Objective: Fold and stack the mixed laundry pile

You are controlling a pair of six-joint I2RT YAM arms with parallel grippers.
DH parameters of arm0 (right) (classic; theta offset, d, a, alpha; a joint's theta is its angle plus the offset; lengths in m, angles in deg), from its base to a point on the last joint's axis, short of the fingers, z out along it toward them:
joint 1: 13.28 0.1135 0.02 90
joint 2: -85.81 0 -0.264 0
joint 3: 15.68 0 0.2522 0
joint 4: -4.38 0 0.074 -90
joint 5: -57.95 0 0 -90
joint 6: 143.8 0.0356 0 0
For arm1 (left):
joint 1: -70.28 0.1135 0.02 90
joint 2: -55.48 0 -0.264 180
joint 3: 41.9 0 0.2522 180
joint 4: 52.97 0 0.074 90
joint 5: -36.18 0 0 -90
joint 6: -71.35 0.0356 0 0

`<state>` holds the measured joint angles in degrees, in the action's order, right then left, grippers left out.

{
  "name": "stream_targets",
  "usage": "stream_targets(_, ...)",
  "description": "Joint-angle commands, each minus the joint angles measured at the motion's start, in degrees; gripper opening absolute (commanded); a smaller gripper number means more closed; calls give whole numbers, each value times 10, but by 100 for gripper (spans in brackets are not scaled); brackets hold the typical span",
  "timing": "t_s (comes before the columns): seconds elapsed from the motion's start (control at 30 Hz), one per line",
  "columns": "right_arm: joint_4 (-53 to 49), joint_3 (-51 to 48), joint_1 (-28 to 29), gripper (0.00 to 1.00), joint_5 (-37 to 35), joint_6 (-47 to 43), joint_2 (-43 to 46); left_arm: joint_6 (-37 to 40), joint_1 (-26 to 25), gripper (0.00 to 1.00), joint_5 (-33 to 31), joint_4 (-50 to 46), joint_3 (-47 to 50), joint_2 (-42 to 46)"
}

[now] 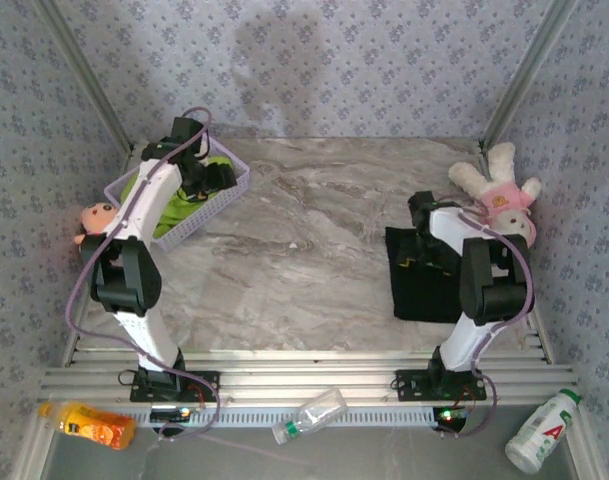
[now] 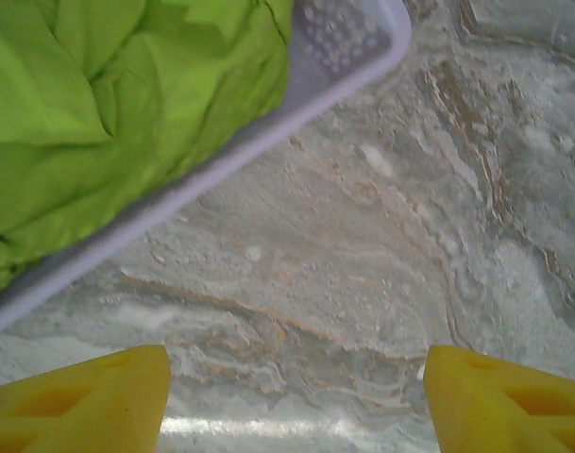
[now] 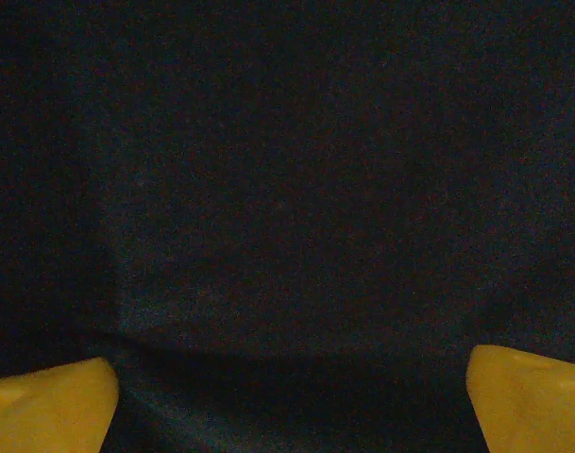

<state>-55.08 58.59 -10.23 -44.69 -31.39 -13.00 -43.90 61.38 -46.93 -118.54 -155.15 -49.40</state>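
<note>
black t-shirt (image 1: pixel 409 290) partly under right arm (image 1: pixel 484 285)

Bare table (image 1: pixel 304 250) centre, basket (image 1: pixel 212 210) left, plush (image 1: pixel 499 195) right

A red letter "A" stands on the white bottle (image 1: pixel 542 432)

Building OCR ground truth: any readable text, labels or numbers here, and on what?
"A", red, on the white bottle; rest of its label blurred.
Orange bottle: label too blurred to read.
Clear bottle: label too small to read.
Black T-shirt: no print readable.
</note>
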Motion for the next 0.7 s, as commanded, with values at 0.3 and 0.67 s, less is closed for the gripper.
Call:
stream_targets(0.3,-81,17,-82,93,-132,-89,-13,13,48,72,-5,-11,-77,-84)
stream_targets(0.67,-107,125,24,100,-56,-43,73,-42,90,74,-150,-63,-199,-225)
